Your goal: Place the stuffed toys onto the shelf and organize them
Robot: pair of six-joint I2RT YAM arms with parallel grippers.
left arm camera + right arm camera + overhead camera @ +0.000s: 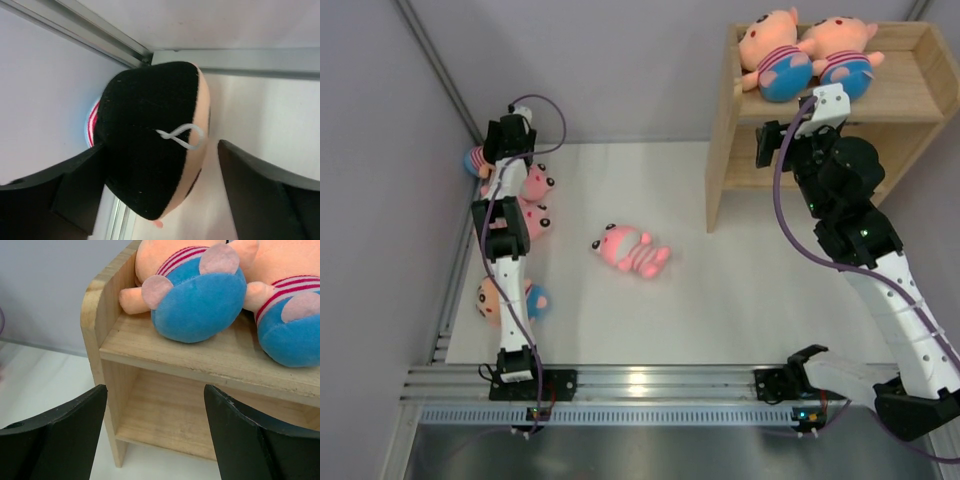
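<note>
Straddling a cornered toy (150, 145), left gripper (162, 185) hugs wall (45, 90)

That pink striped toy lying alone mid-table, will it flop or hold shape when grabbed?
The pink striped toy looks plush and stuffed, so it likely squashes and its limbs droop. Probably light; lying flat, it should slide rather than roll.

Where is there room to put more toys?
On the shelf, the lower tier looks bare, and the top has room right of the two blue-bottomed toys. The table is open between the pink toy and the shelf. It's crowded along the left wall, where toys bunch.
</note>
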